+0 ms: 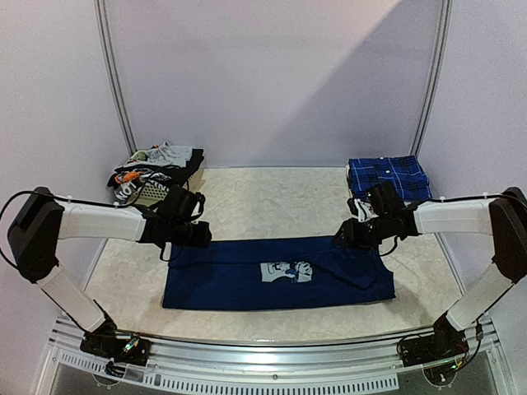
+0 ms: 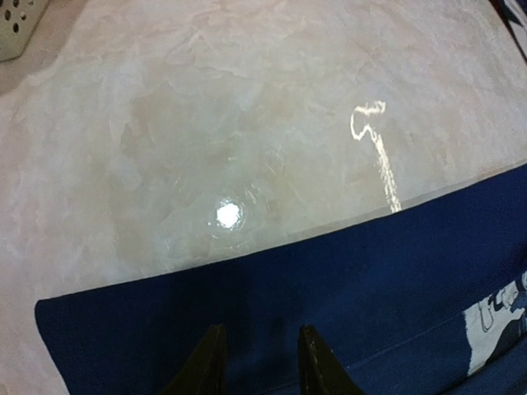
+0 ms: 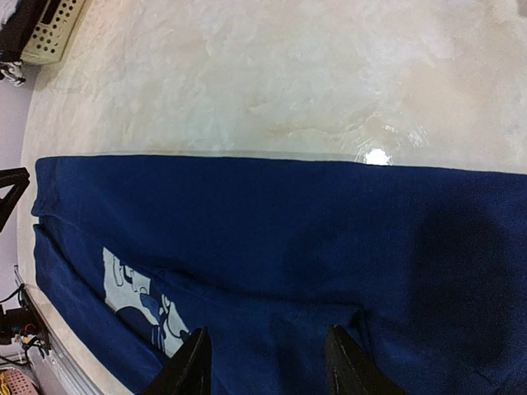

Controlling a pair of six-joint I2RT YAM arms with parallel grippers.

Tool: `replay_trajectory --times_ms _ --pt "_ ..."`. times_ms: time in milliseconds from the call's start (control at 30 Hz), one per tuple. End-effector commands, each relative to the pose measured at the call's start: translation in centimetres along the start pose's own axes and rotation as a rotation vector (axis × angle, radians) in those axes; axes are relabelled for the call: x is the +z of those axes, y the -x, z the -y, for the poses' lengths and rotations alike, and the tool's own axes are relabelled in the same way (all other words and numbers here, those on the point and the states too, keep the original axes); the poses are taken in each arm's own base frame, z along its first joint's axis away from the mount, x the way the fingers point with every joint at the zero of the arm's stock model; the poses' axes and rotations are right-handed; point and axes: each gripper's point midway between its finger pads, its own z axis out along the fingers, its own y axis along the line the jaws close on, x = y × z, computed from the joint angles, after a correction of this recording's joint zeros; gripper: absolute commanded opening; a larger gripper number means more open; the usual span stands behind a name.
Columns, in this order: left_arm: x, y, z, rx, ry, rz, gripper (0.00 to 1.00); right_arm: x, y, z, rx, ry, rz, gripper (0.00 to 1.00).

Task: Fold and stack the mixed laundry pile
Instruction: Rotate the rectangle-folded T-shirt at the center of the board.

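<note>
Where the left gripper [image 2: 259,364] shows in its own wrist view, its two dark fingertips [image 2: 207,362] are seen a moderate gap apart, with nothing clamped between them. Only navy cloth is seen through the gap, and whether the tips touch that cloth cannot be told. The right gripper [image 3: 268,362] is likewise seen parted, somewhat wider, above the same cloth, and nothing is held by it. In the overhead view, the left gripper is placed at the far left corner of the navy T-shirt [image 1: 280,276] and the right gripper at its far edge, well in from the right corner.

The T-shirt is laid flat on the pale marbled table [image 1: 272,206], near the front edge, between the two arms. It is folded into a long band running left to right, with a lengthwise fold line across it and the pale cartoon print [image 1: 286,271] turned up near the middle. A few creases are seen toward its right end. The blue-and-black plaid shirt [image 1: 387,175] is folded and set at the far right of the table, well apart from the T-shirt. The other garments [image 1: 156,164], grey, black and orange-white, are heaped at the far left corner, over and beside a white slatted basket [image 1: 152,194].
</note>
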Motion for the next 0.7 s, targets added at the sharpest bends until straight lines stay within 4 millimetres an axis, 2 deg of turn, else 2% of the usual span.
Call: replay_trajectory --times_ms 0,167,367,533,667 --pt "1.5 -1.3 0.8 0.028 -0.014 -0.040 0.30 1.9 0.1 1.1 -0.007 -0.055 -0.025 0.48" --pt "2.7 -2.7 0.7 0.028 -0.013 -0.070 0.29 2.9 -0.6 3.0 -0.005 -0.139 -0.062 0.48" --pt "3.5 -3.6 0.7 0.029 -0.010 -0.091 0.29 3.5 -1.4 2.8 -0.021 -0.144 -0.092 0.44" --pt "3.9 -4.1 0.9 0.030 -0.015 -0.100 0.28 3.5 -1.6 1.9 -0.050 -0.150 -0.098 0.28" --pt "4.1 -4.4 1.0 0.030 -0.013 -0.102 0.27 3.1 -2.1 1.7 -0.070 -0.191 -0.107 0.11"
